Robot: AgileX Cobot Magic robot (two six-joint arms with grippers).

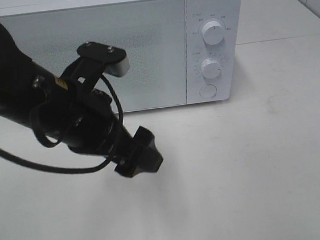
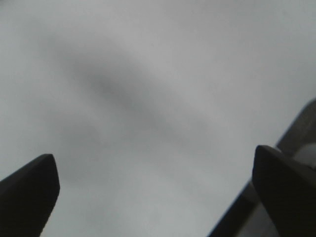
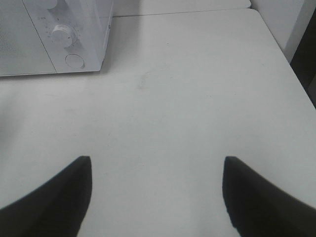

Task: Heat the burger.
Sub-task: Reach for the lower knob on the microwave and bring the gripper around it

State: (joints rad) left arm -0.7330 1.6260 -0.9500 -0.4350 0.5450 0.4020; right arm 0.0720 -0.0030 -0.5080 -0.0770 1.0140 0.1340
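Black left arm fills the left of the high view, reaching over the white table in front of the microwave. The left gripper has its jaws spread wide, with nothing between them. The right gripper also gapes wide above the table, holding nothing. The microwave door is shut; 2 knobs sit above 1 round button. The burger shows in no view, so I cannot tell where it is.
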